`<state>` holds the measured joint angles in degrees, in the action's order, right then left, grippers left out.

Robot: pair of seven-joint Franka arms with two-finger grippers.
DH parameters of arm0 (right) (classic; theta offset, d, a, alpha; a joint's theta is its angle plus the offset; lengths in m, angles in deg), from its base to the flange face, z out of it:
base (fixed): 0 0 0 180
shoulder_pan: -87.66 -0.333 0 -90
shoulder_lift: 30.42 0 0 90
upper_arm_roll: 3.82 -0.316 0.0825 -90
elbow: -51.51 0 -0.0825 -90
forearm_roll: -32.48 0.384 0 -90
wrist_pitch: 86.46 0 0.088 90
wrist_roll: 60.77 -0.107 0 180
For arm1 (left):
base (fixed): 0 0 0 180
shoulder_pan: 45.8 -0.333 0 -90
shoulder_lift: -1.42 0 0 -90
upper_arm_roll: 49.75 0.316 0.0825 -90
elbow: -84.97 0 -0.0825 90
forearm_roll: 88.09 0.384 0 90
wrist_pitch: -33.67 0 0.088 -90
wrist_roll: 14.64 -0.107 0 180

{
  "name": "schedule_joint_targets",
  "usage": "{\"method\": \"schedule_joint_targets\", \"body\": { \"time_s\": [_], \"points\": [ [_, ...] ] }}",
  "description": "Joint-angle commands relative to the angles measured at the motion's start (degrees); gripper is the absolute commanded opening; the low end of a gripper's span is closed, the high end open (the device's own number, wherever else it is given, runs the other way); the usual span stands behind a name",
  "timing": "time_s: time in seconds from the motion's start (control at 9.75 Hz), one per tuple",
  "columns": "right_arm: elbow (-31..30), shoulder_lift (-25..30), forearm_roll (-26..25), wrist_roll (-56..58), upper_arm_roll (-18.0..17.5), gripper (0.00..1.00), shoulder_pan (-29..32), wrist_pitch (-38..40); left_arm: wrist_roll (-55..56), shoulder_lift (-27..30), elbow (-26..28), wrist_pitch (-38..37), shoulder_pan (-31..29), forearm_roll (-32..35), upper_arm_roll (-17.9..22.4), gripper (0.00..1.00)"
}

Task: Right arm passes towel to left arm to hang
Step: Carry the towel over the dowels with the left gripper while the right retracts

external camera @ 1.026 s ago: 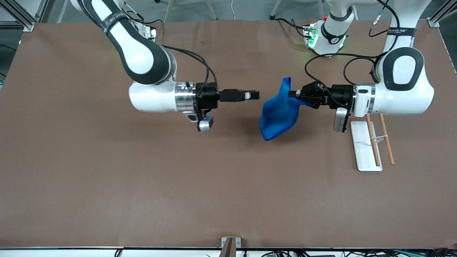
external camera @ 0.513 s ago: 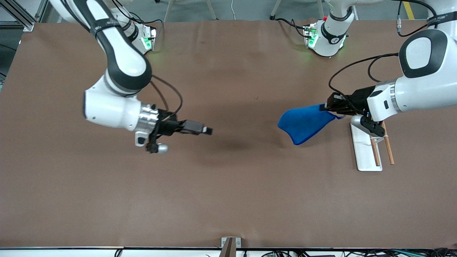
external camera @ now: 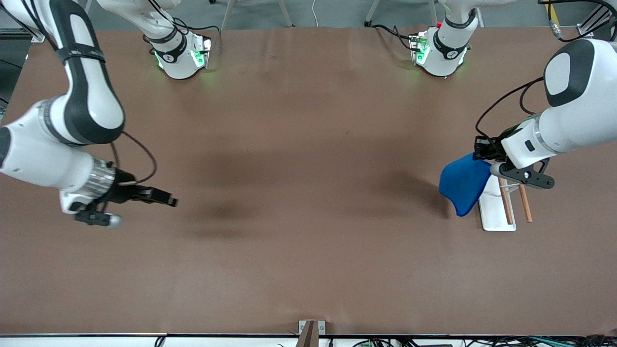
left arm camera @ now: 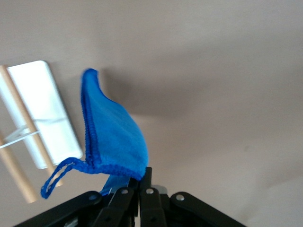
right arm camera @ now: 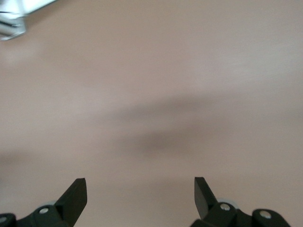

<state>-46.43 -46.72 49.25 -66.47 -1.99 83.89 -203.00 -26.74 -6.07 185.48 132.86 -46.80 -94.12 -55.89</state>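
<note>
The bright blue towel (external camera: 462, 183) hangs from my left gripper (external camera: 478, 153), which is shut on one corner of it, up in the air over the white rack base (external camera: 492, 208) at the left arm's end of the table. In the left wrist view the towel (left arm camera: 111, 132) droops from the closed fingers, and its thin blue loop (left arm camera: 57, 176) dangles beside them. My right gripper (external camera: 169, 201) is open and empty, over bare table at the right arm's end; its fingers (right arm camera: 75, 196) stand wide apart in the right wrist view.
A hanging rack with a white base and two wooden rods (external camera: 524, 202) stands under the left gripper; it also shows in the left wrist view (left arm camera: 45, 113). The brown table (external camera: 308, 193) stretches between the arms.
My left gripper has carried the towel away from the middle toward the rack. My right arm has drawn back, open and empty, toward its own end of the table.
</note>
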Motion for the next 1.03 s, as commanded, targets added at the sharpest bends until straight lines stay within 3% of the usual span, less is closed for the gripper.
{"method": "schedule_joint_targets", "body": {
  "time_s": [0.0, 0.21, 0.41, 0.51, 0.72, 0.92],
  "points": [
    [0.03, 6.78, -7.6, 2.43, 3.87, 1.0, -0.19, 4.98, -4.92, -0.6, 1.26, 1.27, -2.33, 5.21, -0.27, 0.0],
    [0.38, 11.88, -15.43, 2.1, 3.71, 1.0, 2.34, 8.24, -12.21, -0.86, 1.97, 1.97, -1.55, 6.46, 4.45, 0.0],
    [2.49, 16.1, -16.5, 2.35, 1.53, 1.0, 6.21, 16.92, -21.95, -1.13, 2.84, 2.5, -1.46, 6.46, 10.77, 0.0],
    [5.2, 17.6, -20.08, 2.36, -0.58, 1.0, 7.28, 22.18, -27.04, -1.74, 2.85, 2.5, -1.37, 6.46, 13.59, 0.0],
    [11.88, 17.44, -20.47, 1.74, 2.89, 1.0, 5.01, 31.44, -33.05, -3.84, 2.58, 4.68, -1.29, 6.46, 17.12, 0.0],
    [11.73, 17.44, -19.15, 1.92, 5.71, 1.0, 3.78, 31.03, -36.48, -6.91, 2.41, 7.41, -1.29, 6.46, 20.01, 0.0]
  ]
}}
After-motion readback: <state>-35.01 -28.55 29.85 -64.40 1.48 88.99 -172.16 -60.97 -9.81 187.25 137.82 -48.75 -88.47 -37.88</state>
